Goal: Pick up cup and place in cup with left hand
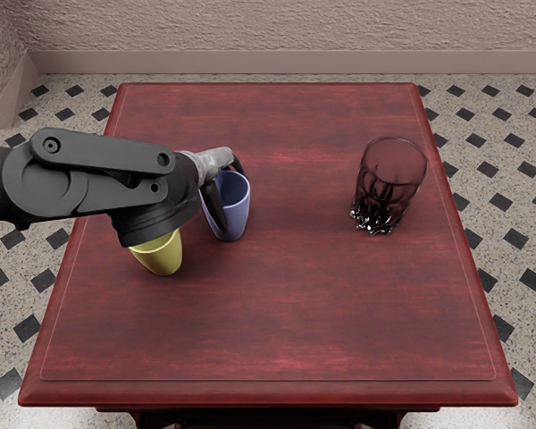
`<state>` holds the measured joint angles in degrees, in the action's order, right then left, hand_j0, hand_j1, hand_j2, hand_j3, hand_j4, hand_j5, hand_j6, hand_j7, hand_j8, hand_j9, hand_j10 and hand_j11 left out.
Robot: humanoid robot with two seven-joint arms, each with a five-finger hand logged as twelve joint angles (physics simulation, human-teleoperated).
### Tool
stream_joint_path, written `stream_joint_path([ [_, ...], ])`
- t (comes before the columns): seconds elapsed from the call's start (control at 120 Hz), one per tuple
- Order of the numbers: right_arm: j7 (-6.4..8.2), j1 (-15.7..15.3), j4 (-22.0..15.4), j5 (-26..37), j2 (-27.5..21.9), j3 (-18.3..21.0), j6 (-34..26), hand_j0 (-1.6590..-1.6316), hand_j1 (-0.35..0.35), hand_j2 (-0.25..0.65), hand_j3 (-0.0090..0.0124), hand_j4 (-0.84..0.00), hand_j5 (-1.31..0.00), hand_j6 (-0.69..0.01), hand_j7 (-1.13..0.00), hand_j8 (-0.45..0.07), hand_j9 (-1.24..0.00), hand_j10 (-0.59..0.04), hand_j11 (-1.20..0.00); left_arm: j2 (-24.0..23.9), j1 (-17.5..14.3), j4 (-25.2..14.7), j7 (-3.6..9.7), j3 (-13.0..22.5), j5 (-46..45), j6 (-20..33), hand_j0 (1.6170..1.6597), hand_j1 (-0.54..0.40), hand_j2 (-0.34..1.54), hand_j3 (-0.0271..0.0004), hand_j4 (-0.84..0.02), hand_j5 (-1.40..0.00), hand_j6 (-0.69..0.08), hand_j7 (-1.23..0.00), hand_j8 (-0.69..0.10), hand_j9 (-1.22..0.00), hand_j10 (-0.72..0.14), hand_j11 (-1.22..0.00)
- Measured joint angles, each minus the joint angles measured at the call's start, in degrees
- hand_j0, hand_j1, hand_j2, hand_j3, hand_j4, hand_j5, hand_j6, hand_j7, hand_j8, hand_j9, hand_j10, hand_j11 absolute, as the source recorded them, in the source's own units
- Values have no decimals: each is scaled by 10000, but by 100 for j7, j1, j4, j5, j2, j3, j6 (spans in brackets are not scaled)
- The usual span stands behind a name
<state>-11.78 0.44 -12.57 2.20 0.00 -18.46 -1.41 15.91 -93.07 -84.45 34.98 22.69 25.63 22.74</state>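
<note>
My left hand is at the upper left side of the blue cup, overlapping its rim and left wall. Whether it grips the cup cannot be made out. The blue cup appears to stand on the table, its mouth facing up. Just left of it and nearer the front is the yellow cup, whose upper part is hidden beneath the dark wrist of my left arm. My right hand does not show.
A tall clear glass with a faceted base stands on the right half of the red wooden table. The left arm crosses the table's left edge above the surface.
</note>
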Motion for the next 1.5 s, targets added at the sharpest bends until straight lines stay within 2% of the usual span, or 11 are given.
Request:
stream_joint_path([
  [0.058, 0, 0, 0, 0, 0, 0, 0, -16581, -3115, -64, 0, -312, -405, -311, -405, -311, -405, -312, -405, -1, 8, -1, 0, -2, 3, -4, 16560, -1108, 997, 0, -4351, -5591, -2999, -5626, -3085, -5697, -4208, -5704],
  [0.317, 0, 0, -2, 0, 0, 0, 0, -16581, -3116, -64, 0, -311, -404, -310, -404, -310, -404, -311, -404, 17, -110, 23, -2, -7, -14, -94, 16539, -1378, 1262, 0, -3871, -6215, -2585, -6231, -2662, -6318, -4378, -6352],
  [0.592, 0, 0, -10, 0, 0, 0, 0, -16581, -3117, -64, 0, -311, -404, -310, -404, -310, -404, -310, -404, 168, -500, 146, -2, -42, -255, -441, 16521, -1619, 1404, 0, -3480, -6761, -2240, -6521, -2343, -6598, -4060, -6661],
  [0.667, 0, 1, -14, 0, 0, 0, 0, -16581, -3117, -64, 0, -311, -404, -310, -404, -310, -404, -310, -404, 274, -528, 182, -1, -51, -314, -554, 16518, -1602, 1387, 0, -3398, -6912, -2167, -6626, -2300, -6662, -4090, -6748],
  [0.858, 0, 7, -21, 0, 0, 0, 0, -16581, -3117, -64, 0, -310, -404, -310, -404, -310, -404, -310, -404, 582, -906, 210, -1, -80, -553, -845, 16496, -1975, 2348, 0, -3247, -7255, -2049, -6828, -2173, -6925, -3877, -7065],
  [0.95, 0, 12, -23, 0, 0, 0, 0, -16581, -3117, -64, 0, -310, -404, -309, -404, -310, -404, -310, -404, 726, -986, 202, 1, -111, -671, -1022, 16499, -1614, 1926, 0, -3399, -7263, -2235, -6811, -2304, -6928, -4094, -7061],
  [1.05, 0, 15, -25, 0, 0, 0, 0, -16581, -3117, -64, 0, -310, -404, -310, -404, -310, -404, -310, -404, 861, -1139, 190, 2, -130, -856, -1240, 16502, -1778, 1893, 0, -3414, -7391, -2265, -6937, -2332, -7074, -4139, -7210],
  [1.117, -2, 16, -26, 0, 0, 0, 0, -16581, -3116, -64, 0, -311, -404, -310, -405, -310, -405, -311, -405, 874, -1174, 183, 3, -135, -927, -1336, 16499, -1664, 1809, 0, -3397, -7494, -2240, -7037, -2318, -7157, -4126, -7285],
  [1.5, -5, 44, -26, 0, 0, 0, 0, -16581, -3116, -64, 0, -310, -404, -309, -405, -310, -404, -310, -404, 1789, -1442, 32, 5, -131, -1322, -2123, 16501, -1538, 1492, 0, -3444, -7674, -2091, -7306, -2396, -7335, -4147, -7436],
])
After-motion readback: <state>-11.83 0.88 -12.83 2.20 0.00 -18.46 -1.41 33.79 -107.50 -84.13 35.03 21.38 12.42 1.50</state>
